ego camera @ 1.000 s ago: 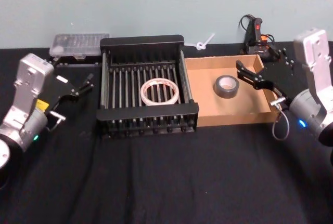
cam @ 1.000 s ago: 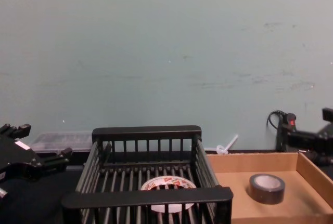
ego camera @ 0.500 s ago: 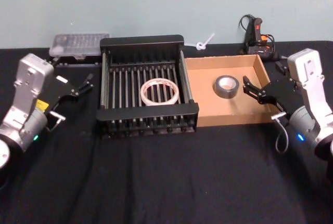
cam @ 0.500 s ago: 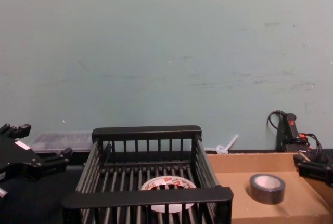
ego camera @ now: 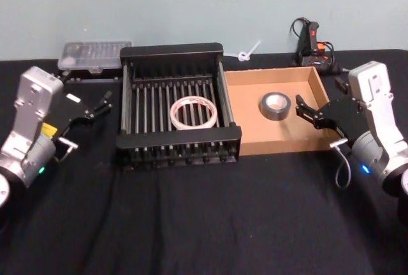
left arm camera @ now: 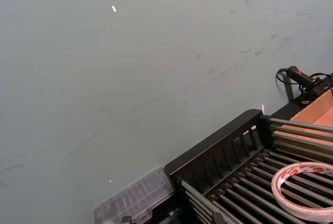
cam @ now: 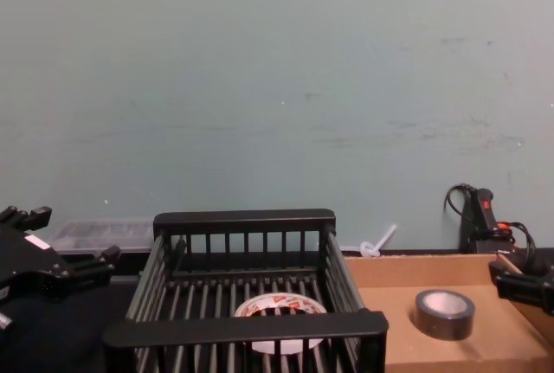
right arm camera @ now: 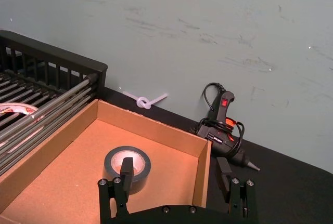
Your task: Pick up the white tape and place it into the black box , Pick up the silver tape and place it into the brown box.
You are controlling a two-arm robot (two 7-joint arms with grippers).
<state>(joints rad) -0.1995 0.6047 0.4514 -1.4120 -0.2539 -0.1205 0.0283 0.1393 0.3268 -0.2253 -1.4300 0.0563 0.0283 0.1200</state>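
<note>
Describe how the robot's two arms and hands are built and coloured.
Both arms have silver-grey housings with rounded joints, each showing a small lit dot, green on the left, blue on the right. The left hand and right hand are black with slim fingers. A grey cable loop hangs under the right wrist.

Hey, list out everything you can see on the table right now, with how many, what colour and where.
white tape: one, white with red print, flat on the floor of the black box
black box: one, black slatted crate, centre of the table
silver tape: one, grey-silver, flat inside the brown box
brown box: one, tan cardboard, right of the black box and against it
clear plastic case: one, transparent, behind the crate's left corner
glue gun: one, black with red switch, behind the brown box
white zip tie: one, by the wall
tablecloth: black
left gripper: left of the crate, jaws open
right gripper: over the brown box's right side, jaws open
</note>
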